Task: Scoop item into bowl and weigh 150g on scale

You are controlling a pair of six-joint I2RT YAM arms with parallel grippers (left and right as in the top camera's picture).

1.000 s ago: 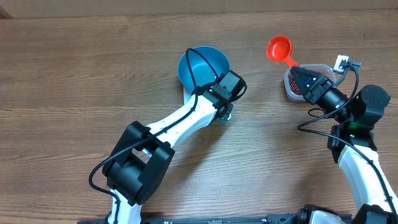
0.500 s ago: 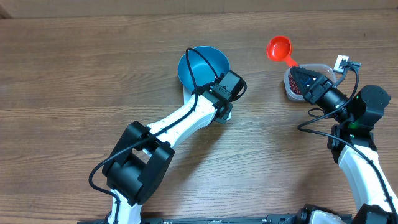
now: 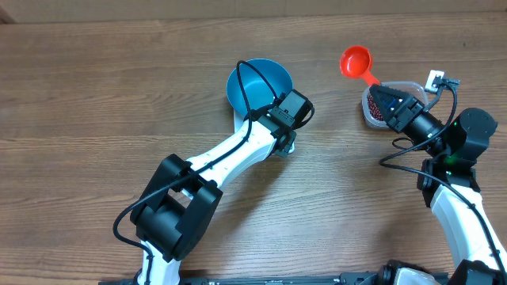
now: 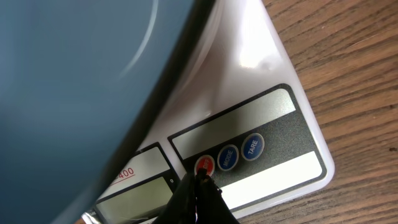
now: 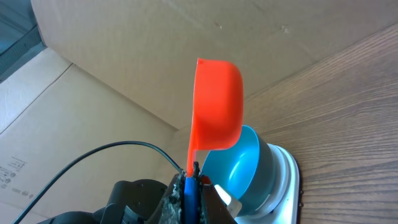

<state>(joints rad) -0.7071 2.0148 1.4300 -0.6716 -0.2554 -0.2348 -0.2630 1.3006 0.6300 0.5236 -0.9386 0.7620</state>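
Your clear tub (image 3: 408, 85) of beans (image 3: 371, 111) sits at the right of the desk (image 3: 95, 119), well apart from the blue bowl (image 3: 257, 83). The bowl stands on the white scale (image 4: 273, 124) and overhangs its panel. The red scoop (image 3: 356, 61) runs diagonally up-left, its cup out past the tub's rim. Your right claw (image 5: 189, 180) is clamped on its handle. Your left arm stretches forward beside the bowl. Your left claw (image 4: 200, 178) is closed, tips at the scale's red button (image 4: 204, 165).
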